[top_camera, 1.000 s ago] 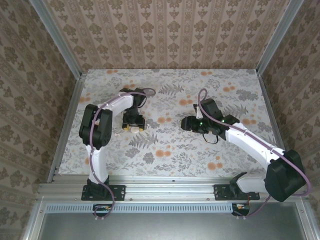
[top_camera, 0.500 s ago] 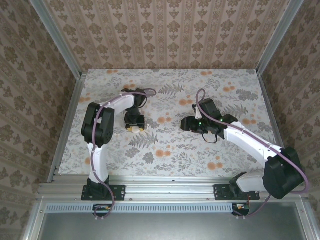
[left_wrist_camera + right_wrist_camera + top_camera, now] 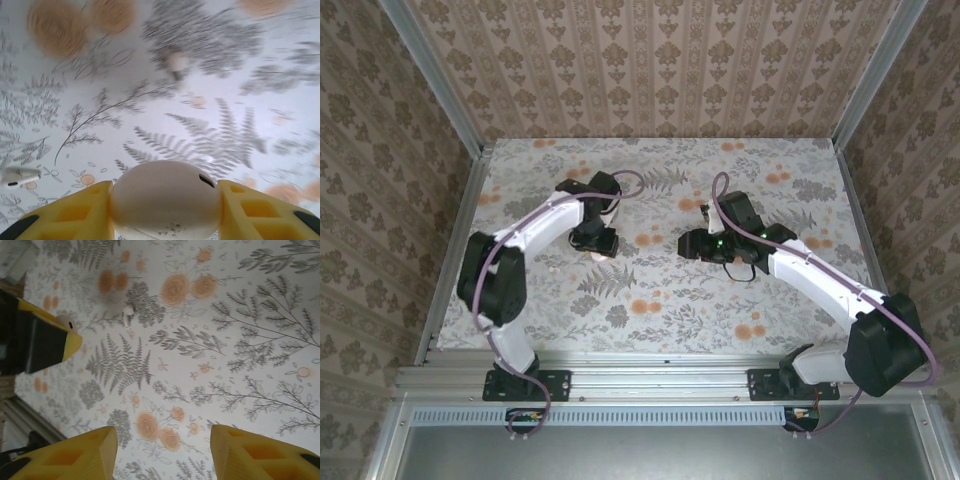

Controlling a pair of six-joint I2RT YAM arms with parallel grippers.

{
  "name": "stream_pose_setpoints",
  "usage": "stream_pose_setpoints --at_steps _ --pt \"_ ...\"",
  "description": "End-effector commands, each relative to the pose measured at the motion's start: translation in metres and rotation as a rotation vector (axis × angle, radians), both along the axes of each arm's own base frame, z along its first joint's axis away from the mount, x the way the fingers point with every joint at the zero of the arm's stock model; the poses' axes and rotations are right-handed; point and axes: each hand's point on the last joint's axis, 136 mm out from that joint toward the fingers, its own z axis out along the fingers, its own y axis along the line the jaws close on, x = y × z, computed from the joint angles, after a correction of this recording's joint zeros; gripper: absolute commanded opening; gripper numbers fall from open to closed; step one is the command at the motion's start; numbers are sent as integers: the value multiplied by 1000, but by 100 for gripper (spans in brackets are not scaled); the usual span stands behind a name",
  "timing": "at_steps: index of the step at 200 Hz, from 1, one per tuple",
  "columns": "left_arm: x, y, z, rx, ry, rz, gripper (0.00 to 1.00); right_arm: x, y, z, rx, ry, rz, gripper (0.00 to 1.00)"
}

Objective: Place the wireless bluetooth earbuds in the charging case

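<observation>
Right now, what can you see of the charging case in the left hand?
The charging case is a smooth, off-white, egg-shaped shell, plastic by its look, with a small dark slot at its upper right and faint dark specks low down. No open lid is visible. It sits clamped between the yellow fingers of the left hand, touching both, over the floral table.

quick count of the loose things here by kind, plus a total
earbuds: 2, the farther one blurred
charging case: 1, clamped in the left tool
total: 3
</observation>
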Motion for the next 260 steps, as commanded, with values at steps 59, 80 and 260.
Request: stream_pose_setpoints --at_steps 59,80,260 --pt "-70 -68 71 -414 -358 -692 41 -9 11 32 186 105 220 41" --pt "-83 -72 84 -491 -535 -833 40 -15 17 36 234 146 246 40" --pt "-97 -80 70 -438 -691 -1040 34 -52 90 34 292 151 154 49"
